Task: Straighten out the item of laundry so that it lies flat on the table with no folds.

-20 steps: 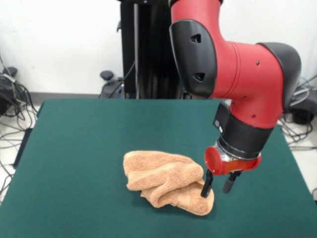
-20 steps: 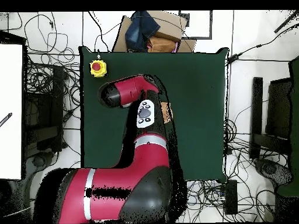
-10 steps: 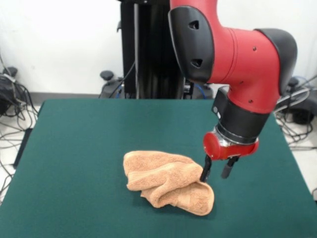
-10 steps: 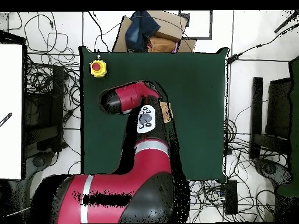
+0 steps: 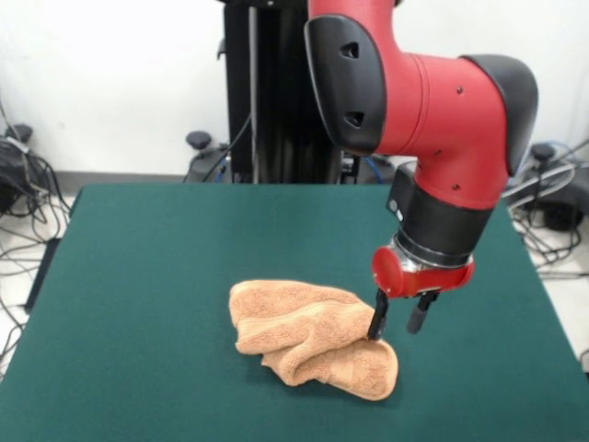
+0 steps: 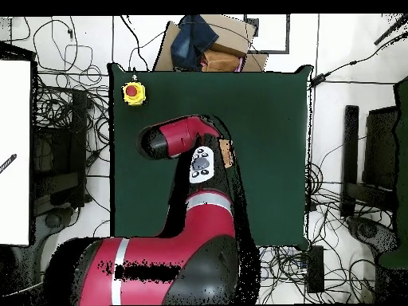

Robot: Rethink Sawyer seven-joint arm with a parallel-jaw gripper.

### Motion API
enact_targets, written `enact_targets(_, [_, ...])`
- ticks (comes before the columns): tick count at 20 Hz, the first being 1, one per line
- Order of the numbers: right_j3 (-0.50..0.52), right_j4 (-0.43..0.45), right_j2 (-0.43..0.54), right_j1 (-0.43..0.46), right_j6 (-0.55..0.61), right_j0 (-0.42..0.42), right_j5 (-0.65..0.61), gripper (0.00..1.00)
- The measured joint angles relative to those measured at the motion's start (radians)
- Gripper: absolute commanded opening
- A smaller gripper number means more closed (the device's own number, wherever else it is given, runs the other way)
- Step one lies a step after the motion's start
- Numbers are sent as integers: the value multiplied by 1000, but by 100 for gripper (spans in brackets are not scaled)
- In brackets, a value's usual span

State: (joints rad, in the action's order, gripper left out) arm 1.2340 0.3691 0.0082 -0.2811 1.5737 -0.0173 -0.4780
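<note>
A: Where are the fingers (image 5: 397,321) in the front view?

B: They show at the right-hand end of the towel (image 5: 308,336). Two dark fingers point down from the red wrist, with a clear gap between them, so they stand apart and have hold of nothing.

A: Do they touch the cloth?

B: The one nearer the towel has its tip over the upper edge of the cloth in this view; whether it touches the cloth or is above it, I cannot tell. The other hangs over bare green bench (image 5: 147,276), off the towel's edge.

A: And the towel itself?

B: It lies bunched up, down and to the left of the fingers. It is peach-orange, fluffy, folded over itself in thick rolls, with one lobe drooping toward the near edge of the bench, below the fingers.

A: What does the overhead view add?

B: Little about the fingers: the red arm (image 6: 187,135) covers them there, and only a small sliver of the towel (image 6: 226,151) peeps out beside the wrist. A yellow box with a red button (image 6: 132,92) sits on a corner of the bench (image 6: 271,143), well apart from the fingers. Beyond that far edge a cardboard box (image 6: 227,56) with dark cloth on it stands on the floor, among cables
</note>
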Motion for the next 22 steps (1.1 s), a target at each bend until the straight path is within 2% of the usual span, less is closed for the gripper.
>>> enact_targets(13, [74, 11, -23, -17, 0, -9, 7, 100])
enact_targets(22, [81, 41, -36, -8, 0, 0, 42, 100])
